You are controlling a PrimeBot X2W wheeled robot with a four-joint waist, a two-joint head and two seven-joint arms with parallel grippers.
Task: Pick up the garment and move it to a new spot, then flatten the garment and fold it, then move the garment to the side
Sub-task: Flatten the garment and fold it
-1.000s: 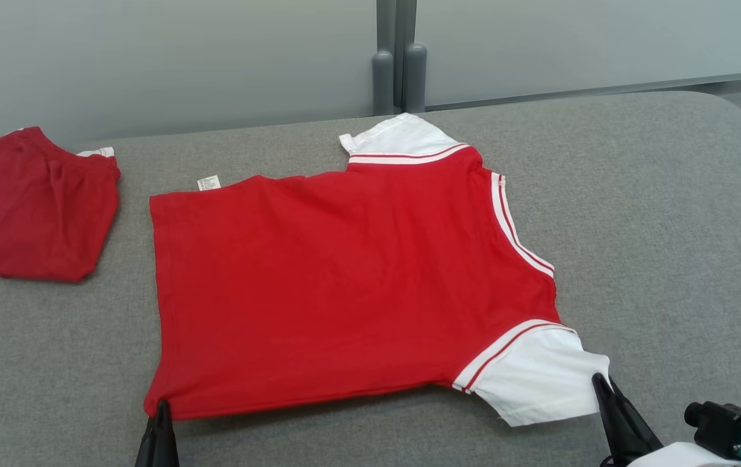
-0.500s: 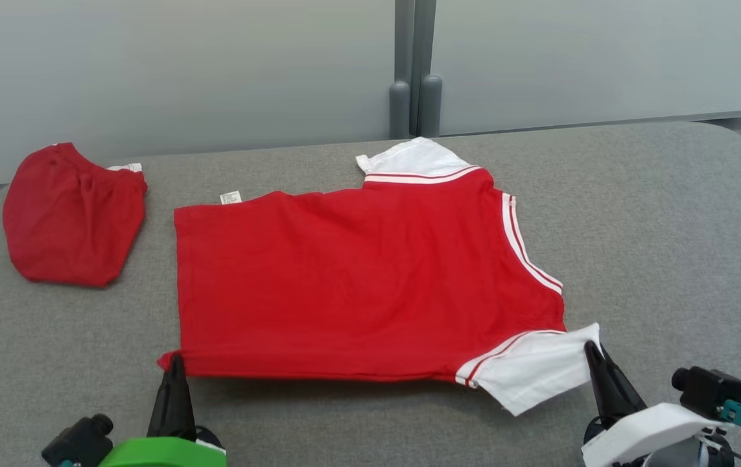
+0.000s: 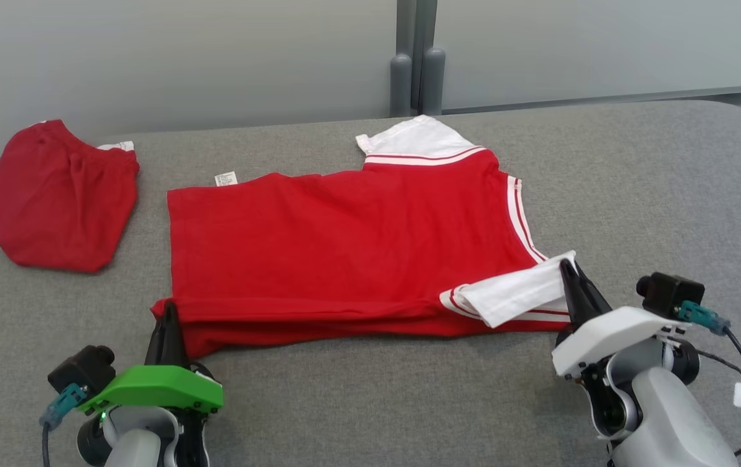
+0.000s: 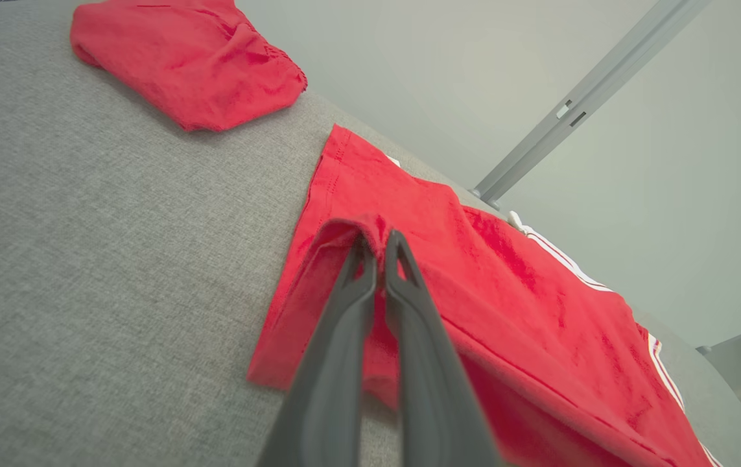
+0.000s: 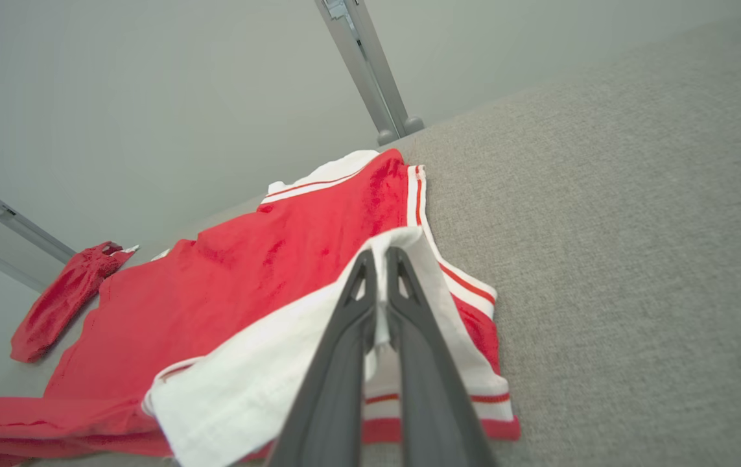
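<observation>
The garment (image 3: 344, 246) is a red shirt with white, red-striped sleeves, spread on the grey padded table. Its near edge is turned over onto the body in a low fold. My left gripper (image 3: 168, 310) is shut on the near hem corner (image 4: 373, 230), lifted slightly off the table. On the other side my right gripper (image 3: 568, 266) is shut on the white near sleeve (image 5: 389, 246), which lies folded back over the red body. The far sleeve (image 3: 409, 139) lies flat near the table's back edge.
A second red cloth item (image 3: 59, 194) lies bunched at the table's far left. The grey table (image 3: 655, 194) stretches bare to the right of the shirt. A pale wall with a grey upright post (image 3: 415, 58) stands behind the table.
Both grippers have moved away from me with the shirt's near edge, folding it over the body. The white near sleeve now lies on the red cloth. The camera has shifted too.
</observation>
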